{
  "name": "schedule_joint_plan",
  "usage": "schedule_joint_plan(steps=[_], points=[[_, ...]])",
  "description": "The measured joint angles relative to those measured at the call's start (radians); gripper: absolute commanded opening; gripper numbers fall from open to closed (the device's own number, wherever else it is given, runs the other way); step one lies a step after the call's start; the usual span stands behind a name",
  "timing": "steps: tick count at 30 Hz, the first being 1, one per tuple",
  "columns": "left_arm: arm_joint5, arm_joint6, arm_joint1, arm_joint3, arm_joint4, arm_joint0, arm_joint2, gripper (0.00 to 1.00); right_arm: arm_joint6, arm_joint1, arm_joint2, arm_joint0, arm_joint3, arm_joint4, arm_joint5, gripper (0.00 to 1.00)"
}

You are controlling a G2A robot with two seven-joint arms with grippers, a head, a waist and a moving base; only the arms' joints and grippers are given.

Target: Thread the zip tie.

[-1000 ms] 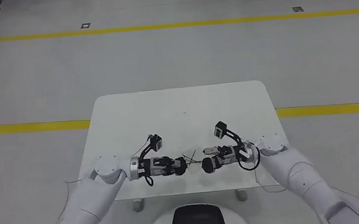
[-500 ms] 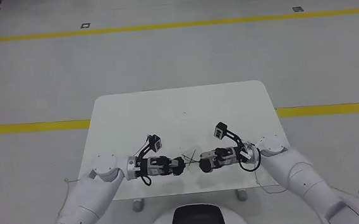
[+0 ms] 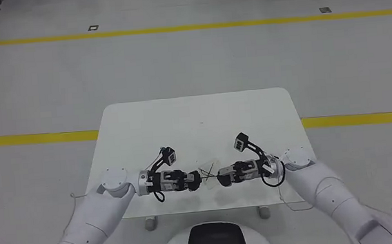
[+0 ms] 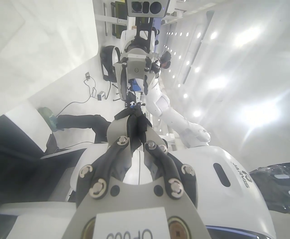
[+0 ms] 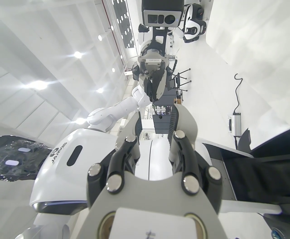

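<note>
Toward the 6 o'clock edge of the white table [image 3: 182, 116], raised above its surface: left gripper [image 3: 196, 181] and right gripper [image 3: 221, 179], pointed tip to tip, near each other but apart. Left gripper at 9 o'clock from the right one.

Left gripper: pinched fully together on the black zip tie [image 3: 209, 169], pads pressed onto the strap with no gap showing. Grips the tie and leaves a thin free length sticking out past the fingertips toward the right gripper. From above, reads as a fine dark line running from about 9 o'clock, at the left fingertips, to about 3 o'clock, across the small gap between the two grippers.

Right gripper: partly open, fingers [image 5: 179, 123] closing. Holds nothing. In the right wrist view, free end of the tie just ahead of those partly open fingers and roughly in line with the space between them; cannot tell whether it touches either pad.

Beyond the table at 12 o'clock, a yellow floor stripe [image 3: 188, 28].
</note>
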Motion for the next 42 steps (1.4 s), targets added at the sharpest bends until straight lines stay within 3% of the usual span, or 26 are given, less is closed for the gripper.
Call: schedule_joint_plan(steps=[11, 21, 33, 37, 42], points=[[-0.004, 0.022, 0.006, -0.002, 0.003, -0.005, 0.018, 0.00, 0.000, -0.003, 0.011, -0.008, -0.003, -0.007, 0.000, 0.07], [-0.005, 0.022, 0.013, -0.006, -0.005, -0.008, 0.029, 0.00, 0.000, -0.006, 0.020, -0.012, 0.002, -0.009, 0.000, 0.20], [-0.010, 0.021, 0.020, -0.009, -0.011, -0.013, 0.043, 0.00, 0.000, -0.012, 0.030, -0.014, 0.008, -0.011, 0.000, 0.09], [-0.008, 0.024, 0.022, -0.009, -0.012, -0.016, 0.048, 0.00, 0.000, -0.014, 0.032, -0.014, 0.010, -0.012, 0.000, 0.00], [-0.007, 0.030, 0.024, -0.008, -0.013, -0.019, 0.055, 0.00, 0.000, -0.015, 0.033, -0.014, 0.014, -0.013, 0.000, 0.00]])
